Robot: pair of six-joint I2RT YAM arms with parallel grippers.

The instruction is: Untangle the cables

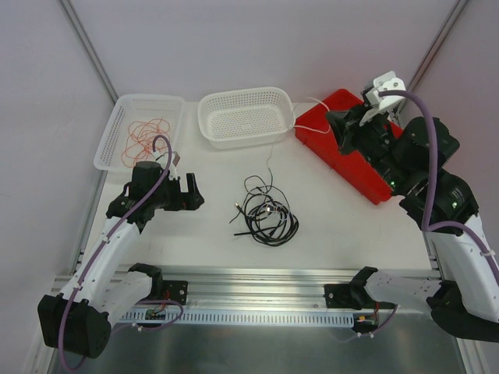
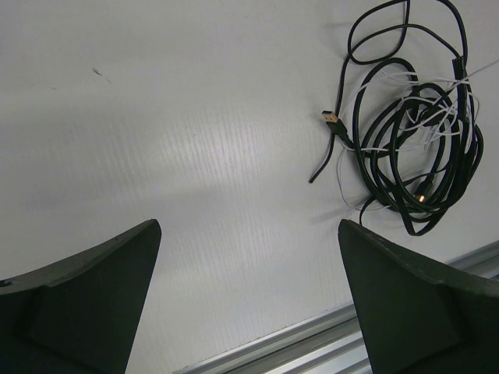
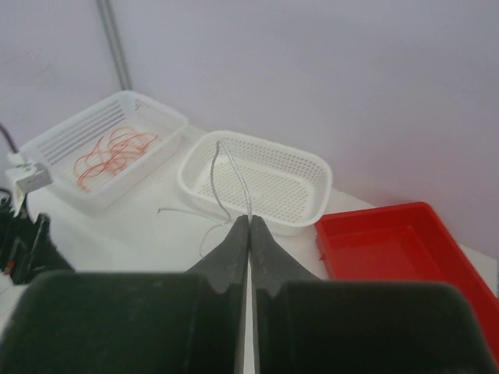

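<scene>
A tangle of black cords (image 1: 267,214) with a white wire woven through lies at the table's middle; it also shows in the left wrist view (image 2: 413,132), upper right. My left gripper (image 1: 191,191) (image 2: 248,226) is open and empty, left of the tangle. My right gripper (image 1: 334,118) (image 3: 249,220) is raised by the red tray and shut on a thin white wire (image 3: 221,175). That wire (image 1: 272,152) runs down towards the tangle. Red-orange wires (image 1: 144,136) (image 3: 109,152) lie in the far-left basket.
A white basket (image 1: 104,148) stands at the back left, a perforated white basket (image 1: 204,125) (image 3: 316,167) at the back middle, and a red tray (image 1: 355,167) (image 3: 437,214) at the back right. An aluminium rail (image 1: 257,276) runs along the near edge.
</scene>
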